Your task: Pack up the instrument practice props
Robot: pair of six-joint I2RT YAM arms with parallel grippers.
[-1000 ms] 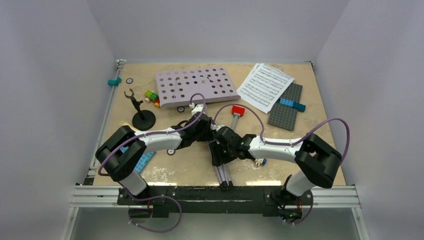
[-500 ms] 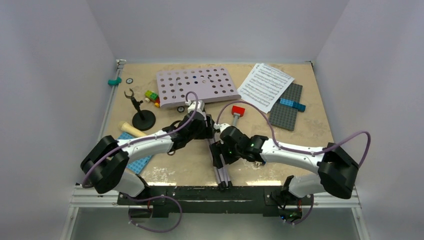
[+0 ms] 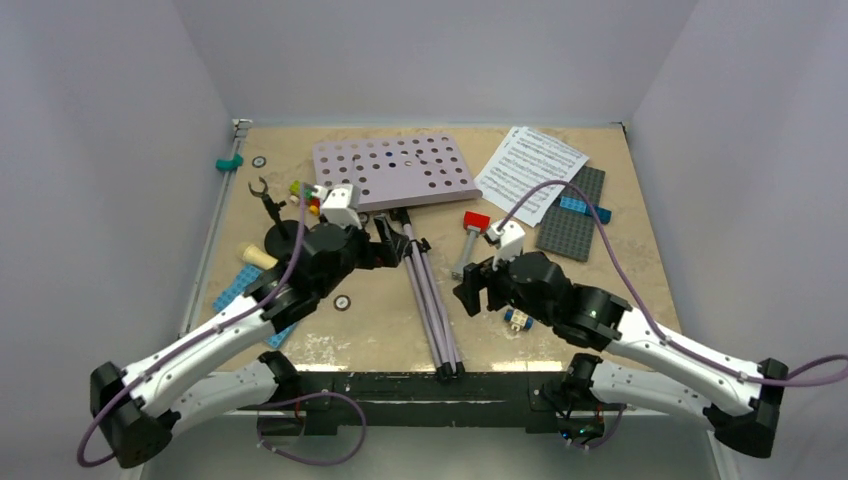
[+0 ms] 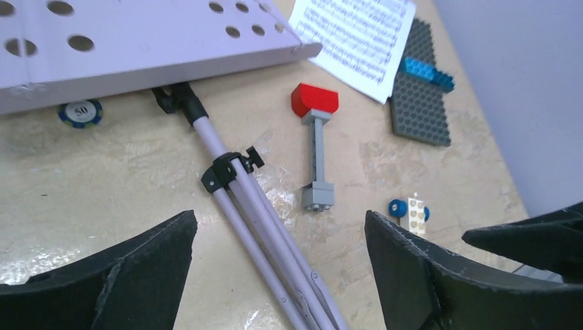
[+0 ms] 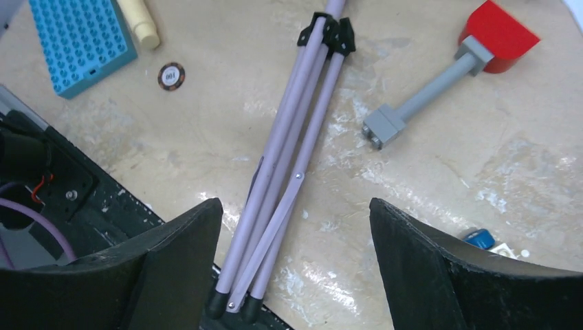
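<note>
The lilac music stand lies flat, its perforated panel [image 3: 392,170] at the back and its folded tripod legs [image 3: 432,300] running to the front edge. My left gripper [image 3: 386,246] hovers open just left of the legs' top; the legs [image 4: 261,213] lie well below its fingers untouched. My right gripper [image 3: 478,290] is open just right of the legs [image 5: 289,165]. White sheet-music pages [image 3: 530,172] lie at the back right. The cream toy microphone [image 3: 258,257] lies at the left. The black mic stand [image 3: 282,238] is partly hidden behind my left arm.
A red-and-grey brick piece [image 3: 472,238] lies right of the legs. A grey baseplate [image 3: 572,225] carries a blue brick [image 3: 585,208]. A blue baseplate [image 3: 240,292] sits under my left arm. A poker chip [image 3: 342,301], a small wheeled brick [image 3: 517,320] and coloured bricks [image 3: 305,195] lie around.
Both grippers opened and let go of the folded tripod legs. Both arms drew back and apart, leaving the legs lying on the table.
</note>
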